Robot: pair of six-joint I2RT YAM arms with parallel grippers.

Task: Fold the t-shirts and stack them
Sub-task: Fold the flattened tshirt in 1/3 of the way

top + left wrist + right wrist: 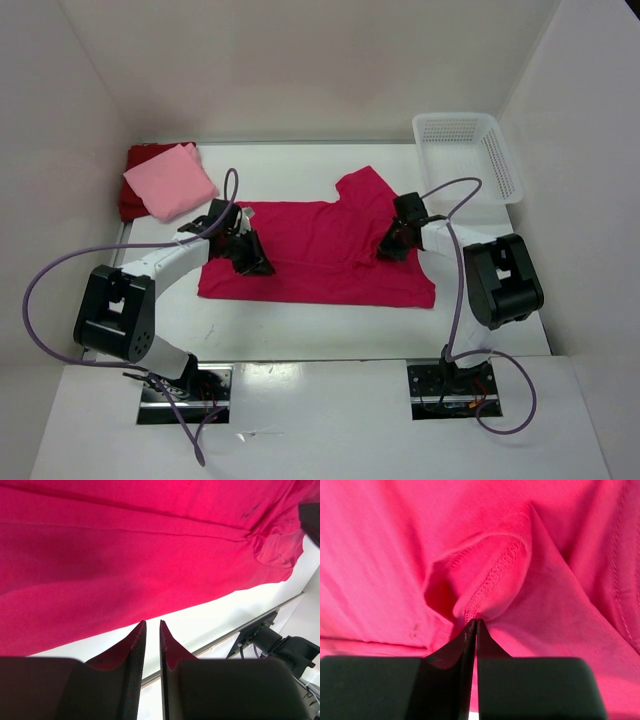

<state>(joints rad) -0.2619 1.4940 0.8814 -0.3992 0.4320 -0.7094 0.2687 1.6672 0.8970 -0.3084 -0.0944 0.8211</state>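
Item: crimson shirt (pixel 320 255), spread on worktop (pixel 300 335). I see right end effector (pixel 474 622) pinched on its hem fold; left end effector (pixel 152 625) slightly parted, empty.

A crimson t-shirt (pixel 320 262) lies spread mid-table; a folded pink t-shirt (pixel 170 182) rests atop a dark red t-shirt (pixel 143 157) at far left.

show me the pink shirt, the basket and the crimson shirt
pink shirt (pixel 170 182): top view, middle of folded cloth
basket (pixel 503 160): top view, right wall
crimson shirt (pixel 320 255): top view, middle of its body
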